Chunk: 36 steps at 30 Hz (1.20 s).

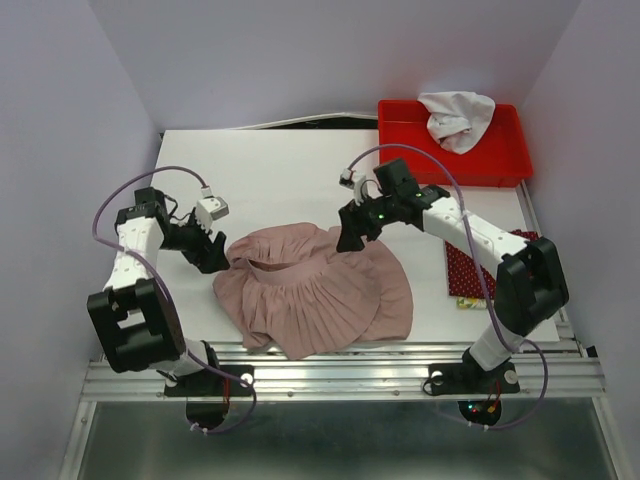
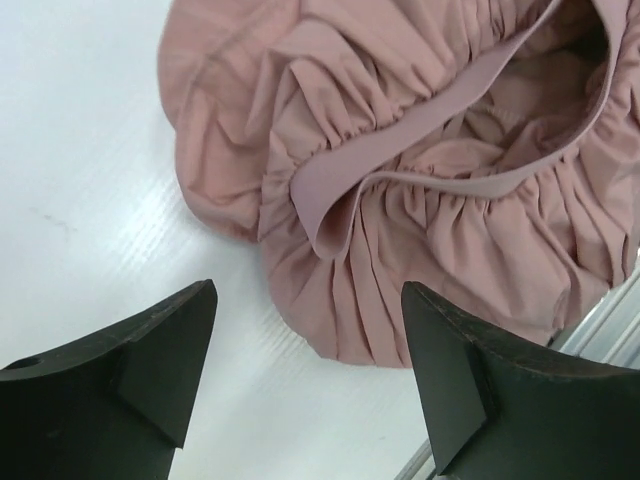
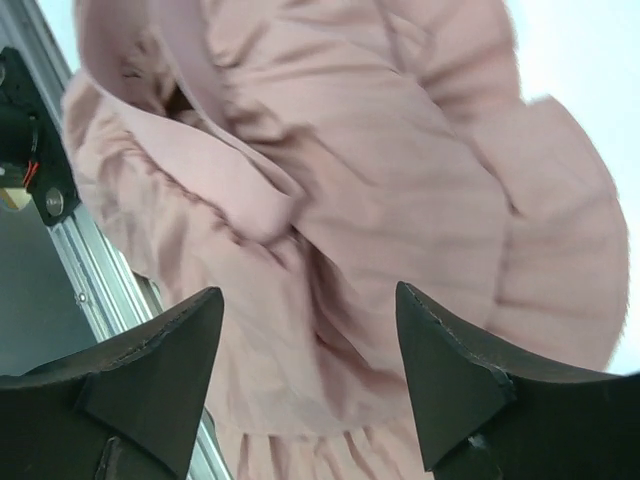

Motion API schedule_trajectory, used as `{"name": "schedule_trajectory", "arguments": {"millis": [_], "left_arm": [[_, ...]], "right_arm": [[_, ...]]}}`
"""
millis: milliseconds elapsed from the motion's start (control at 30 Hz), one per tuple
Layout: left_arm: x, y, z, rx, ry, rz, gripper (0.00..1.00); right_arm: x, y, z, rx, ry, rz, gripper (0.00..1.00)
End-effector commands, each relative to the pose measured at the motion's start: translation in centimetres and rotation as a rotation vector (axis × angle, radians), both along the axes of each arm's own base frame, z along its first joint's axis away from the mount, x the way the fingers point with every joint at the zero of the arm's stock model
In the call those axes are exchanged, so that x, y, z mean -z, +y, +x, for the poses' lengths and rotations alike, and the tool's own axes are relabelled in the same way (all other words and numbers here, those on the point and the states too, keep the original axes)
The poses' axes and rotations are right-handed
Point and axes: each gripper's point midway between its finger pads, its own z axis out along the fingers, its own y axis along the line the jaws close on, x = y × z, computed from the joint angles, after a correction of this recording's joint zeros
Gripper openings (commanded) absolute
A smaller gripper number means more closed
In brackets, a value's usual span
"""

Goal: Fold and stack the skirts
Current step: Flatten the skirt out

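The dusty-pink pleated skirt (image 1: 310,290) lies crumpled on the white table, waistband open and facing up. My left gripper (image 1: 210,255) is open and empty just left of its left edge; in the left wrist view (image 2: 310,340) the skirt (image 2: 420,200) lies just ahead of the fingers over bare table. My right gripper (image 1: 350,238) is open and empty over the skirt's far right edge; in the right wrist view (image 3: 310,340) the pink cloth (image 3: 380,180) fills the space beyond the fingers. The dark red dotted skirt (image 1: 470,270) lies folded at the right, with a yellow-green edge (image 1: 467,302) showing under it.
A red bin (image 1: 505,150) at the back right holds a white cloth (image 1: 455,115). A metal rail (image 1: 340,375) runs along the table's near edge. White walls close in the left, back and right sides.
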Motion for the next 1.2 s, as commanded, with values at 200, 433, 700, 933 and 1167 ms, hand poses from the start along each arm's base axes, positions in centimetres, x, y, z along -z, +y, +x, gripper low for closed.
{"name": "schedule_trajectory", "arguments": {"millis": [200,433,700,933,1167], "left_arm": [[3.1,1.8,-1.4,0.126,0.028,0.074,0.87],[3.6,0.8,0.1,0.165,0.019,0.013,0.82],[4.1,-0.4,0.4,0.2,0.025,-0.007,0.7],[4.2,-0.6,0.1,0.208,0.026,-0.007,0.68],[4.2,-0.7,0.2,0.209,0.02,-0.006,0.73]], "right_arm": [[0.9,4.0,-1.1,-0.057,-0.097,-0.045,0.73],[1.9,5.1,-1.0,-0.056,-0.029,-0.016,0.73],[1.8,6.4,-2.3,-0.085,0.031,0.031,0.59],[1.8,7.2,-2.8,-0.102,0.038,0.044,0.56],[3.1,7.7,-2.4,-0.08,0.062,0.015,0.56]]}}
